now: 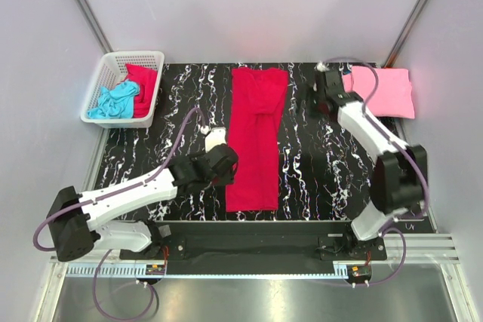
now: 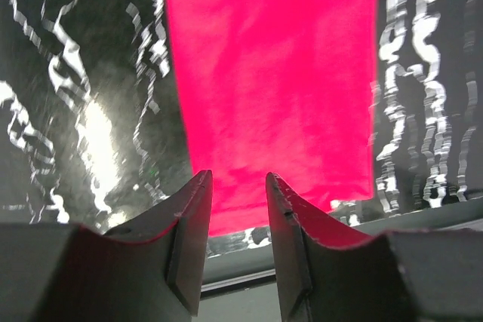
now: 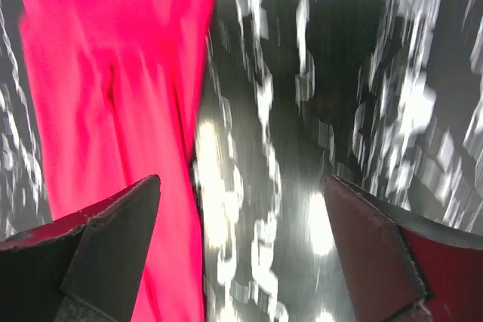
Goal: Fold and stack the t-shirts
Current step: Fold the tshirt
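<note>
You have nothing to read here. No lettering, label, brand mark or number can be made out on the long crimson red fabric t-shirt (image 1: 256, 133), the folded light pink fabric t-shirt (image 1: 392, 92), the white plastic lattice basket (image 1: 134, 55) or the black, white-veined marble-pattern tabletop (image 1: 317, 164).

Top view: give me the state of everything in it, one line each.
Long red shirt: flat on the table, folded into a narrow strip.
Pink shirt: folded, far right corner.
Turquoise shirt: crumpled in the basket.
Second red shirt: crumpled in the basket.
Left fingers: slightly apart, empty.
Right fingers: wide open, empty.
</note>
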Action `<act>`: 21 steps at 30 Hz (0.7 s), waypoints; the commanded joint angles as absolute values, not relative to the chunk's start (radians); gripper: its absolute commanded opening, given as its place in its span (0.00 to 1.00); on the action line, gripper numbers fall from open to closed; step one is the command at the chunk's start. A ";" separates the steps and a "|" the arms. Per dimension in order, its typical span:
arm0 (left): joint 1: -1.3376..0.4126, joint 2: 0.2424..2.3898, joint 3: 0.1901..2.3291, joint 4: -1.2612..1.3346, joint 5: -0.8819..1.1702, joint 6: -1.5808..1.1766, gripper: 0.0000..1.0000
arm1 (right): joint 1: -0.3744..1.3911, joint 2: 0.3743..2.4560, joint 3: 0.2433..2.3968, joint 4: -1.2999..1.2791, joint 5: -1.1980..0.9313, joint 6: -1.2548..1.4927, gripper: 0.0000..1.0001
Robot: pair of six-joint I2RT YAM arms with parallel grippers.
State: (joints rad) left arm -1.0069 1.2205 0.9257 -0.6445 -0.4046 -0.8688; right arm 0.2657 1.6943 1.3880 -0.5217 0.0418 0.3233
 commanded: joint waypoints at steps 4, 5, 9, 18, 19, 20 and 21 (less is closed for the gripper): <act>-0.888 1.141 0.744 -0.490 -0.292 -0.934 0.42 | 0.323 1.354 0.948 -0.394 -0.075 0.494 0.93; -0.824 1.134 0.683 -0.454 -0.202 -0.936 0.43 | 0.354 1.317 0.887 -0.394 -0.078 0.509 0.92; -0.709 1.164 0.585 -0.295 -0.049 -0.946 0.45 | 0.425 1.180 0.787 -0.399 -0.104 0.610 0.90; -0.699 1.301 0.555 -0.178 0.186 -0.982 0.43 | 0.613 1.045 0.623 -0.396 -0.078 0.793 0.84; -0.699 1.302 0.549 -0.173 0.192 -0.989 0.43 | 0.629 1.049 0.611 -0.390 -0.074 0.804 0.83; -0.699 1.298 0.535 -0.173 0.196 -0.994 0.43 | 0.643 1.054 0.582 -0.381 -0.072 0.831 0.83; -0.699 1.296 0.529 -0.173 0.196 -0.999 0.43 | 0.658 1.058 0.566 -0.365 -0.068 0.844 0.82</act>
State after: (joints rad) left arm -0.7006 1.2984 0.5552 -0.2466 0.1127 -0.9680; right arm 0.6209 1.0504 0.6079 -0.4099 -0.0902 0.7506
